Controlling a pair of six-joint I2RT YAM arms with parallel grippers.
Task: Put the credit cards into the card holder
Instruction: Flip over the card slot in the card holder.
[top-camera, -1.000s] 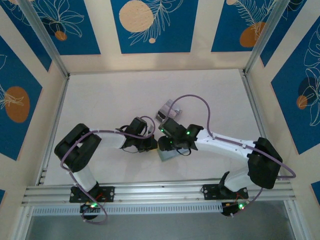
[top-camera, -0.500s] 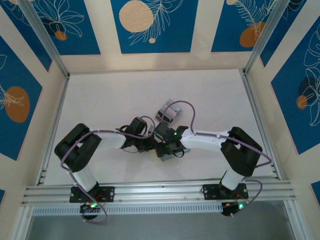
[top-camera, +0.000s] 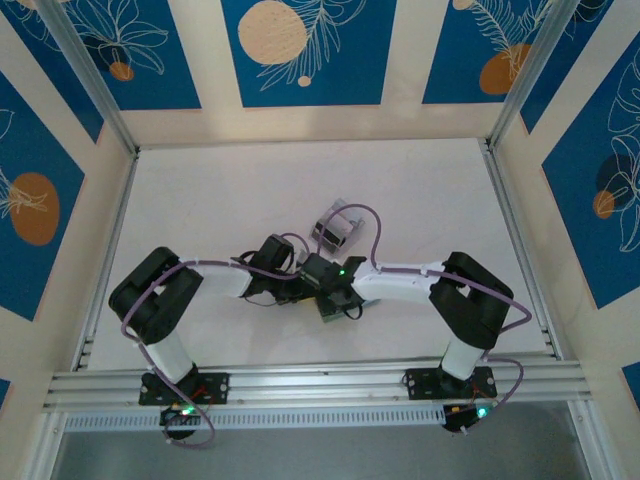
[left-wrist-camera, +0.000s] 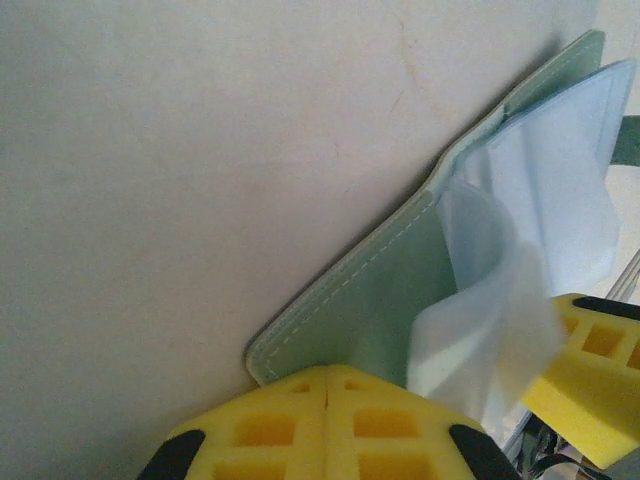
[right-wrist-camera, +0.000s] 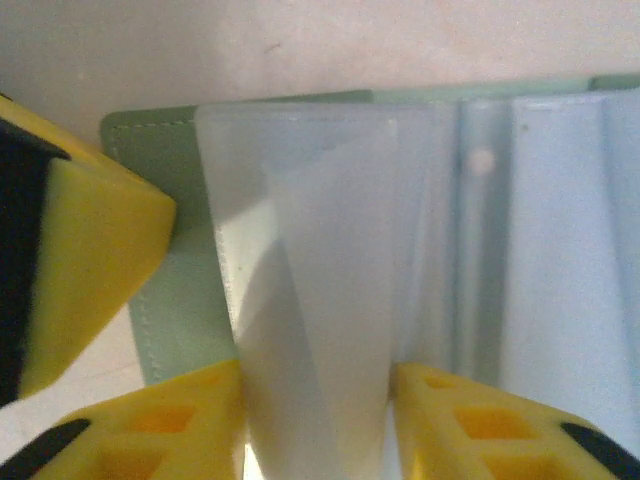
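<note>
The left arm (top-camera: 200, 280) is folding at a raised elbow and reaching right along the table (top-camera: 220, 190). The right arm (top-camera: 400, 282) is bending at its own elbow and reaching left, so the two wrists are meeting near the table's middle.

The left gripper (left-wrist-camera: 325, 400) is pressing its yellow pads together with no gap, its tips sitting at the near edge of the card holder (left-wrist-camera: 370, 290). Whether the pads are pinching that edge cannot be told.

The right gripper (right-wrist-camera: 315, 430) is holding its fingers (right-wrist-camera: 190, 420) part open around a clear frosted sleeve of the card holder. The sleeve is standing up over the opened green card holder, beside its pale blue sleeves (right-wrist-camera: 540, 250).

A grey-white stack (top-camera: 335, 225) is lying just beyond the grippers.
</note>
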